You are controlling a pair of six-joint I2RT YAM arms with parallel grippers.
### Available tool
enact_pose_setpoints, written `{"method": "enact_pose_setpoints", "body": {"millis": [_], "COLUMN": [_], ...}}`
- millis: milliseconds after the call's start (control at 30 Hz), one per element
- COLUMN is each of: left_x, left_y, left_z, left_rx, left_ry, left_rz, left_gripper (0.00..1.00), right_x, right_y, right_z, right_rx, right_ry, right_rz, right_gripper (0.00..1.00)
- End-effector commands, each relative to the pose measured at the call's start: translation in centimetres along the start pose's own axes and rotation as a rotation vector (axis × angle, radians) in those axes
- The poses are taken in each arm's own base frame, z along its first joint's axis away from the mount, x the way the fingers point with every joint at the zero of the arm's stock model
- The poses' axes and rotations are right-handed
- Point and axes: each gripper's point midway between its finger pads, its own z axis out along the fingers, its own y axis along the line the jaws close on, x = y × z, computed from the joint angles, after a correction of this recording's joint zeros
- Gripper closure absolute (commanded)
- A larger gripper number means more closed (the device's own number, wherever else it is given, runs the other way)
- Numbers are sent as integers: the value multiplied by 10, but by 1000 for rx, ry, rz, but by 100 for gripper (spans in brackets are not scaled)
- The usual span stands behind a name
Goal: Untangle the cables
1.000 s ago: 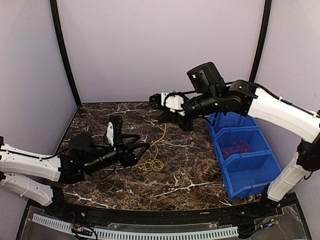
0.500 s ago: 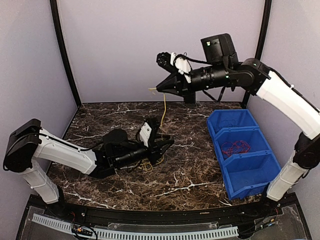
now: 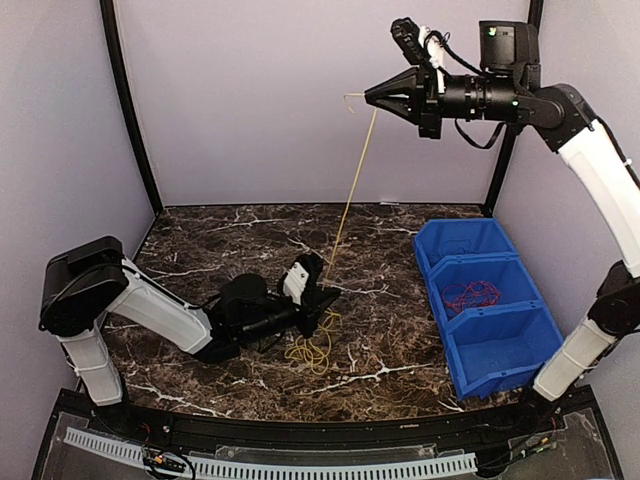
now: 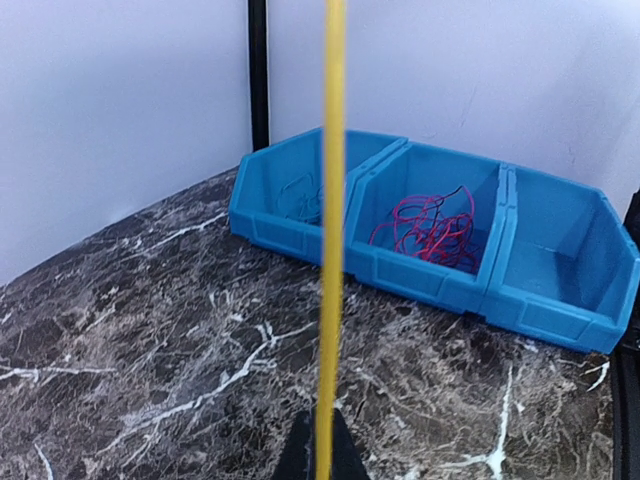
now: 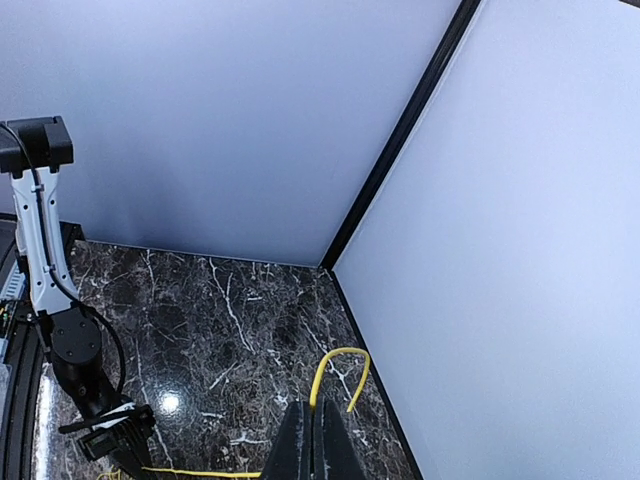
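Since a second ago our right gripper [image 3: 372, 97] has climbed from low over the table [image 3: 400, 355] to the upper right of the top view. Our left gripper [image 3: 325, 298] has slid toward the centre of the frame and closed its once-parted jaws. Between them the yellow cable [image 3: 352, 190] now stands as a taut straight line. Its long axis is steep, rising from the lower centre of the top view and leaning right toward the upper right. The right gripper pinches the upper end in tightly closed fingers, and a short hooked tail pokes out to the left of the tips. In the right wrist view that tail arches just above the fingertips at the bottom centre. The lower end of the taut run sits in the left gripper, which is clamped on it low over the marble. In the left wrist view the cable climbs straight up from the closed tips at the bottom centre to the top edge. The rest of the cable lies in loose loops on the table, just below the left gripper in the top view. At the right of that view a red cable [image 3: 470, 296] rests in the middle compartment of the blue bin [image 3: 500, 345]. The left wrist view shows a blue cable [image 4: 300, 200] in the bin's left compartment.
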Motion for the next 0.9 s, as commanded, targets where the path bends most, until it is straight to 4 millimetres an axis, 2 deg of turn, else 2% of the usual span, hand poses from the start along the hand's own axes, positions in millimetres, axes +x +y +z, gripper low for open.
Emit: {"method": "enact_pose_setpoints", "body": {"millis": [0,133,233,333,533,667,800,867], "left_x": [65,94,103,106,113,121,126,126], "left_y": [21,25,28,31,37,43,48,49], "left_z": [-1,6,4,-1,-14,-23,-35,-41], "left_rx": [-61,-74,-86,-103,-137,-170,-194,-201], "left_ry": [174,262,293,310,359,401,424,426], "left_rz": [-19,6,10,15,38,51,52,50], "left_gripper": [100,100,94,90,89,88,89,92], "right_x": [-53,-62,-70,-73,-77,-91,-96,-92], "right_y": [-18,-31,-42,-49,-59,-74,-88,-90], "right_z": [-41,-57,-69,-76,-80,-97,-106,-105], "right_rx": [77,126,167,194,233,312,382,388], "right_ry": [-151,-172,-188,-193,-198,-222,-221,-210], "right_rz": [-46,-61,-74,-84,-99,-134,-165,-164], "right_gripper": [100,100,100,100,100,100,100,100]}}
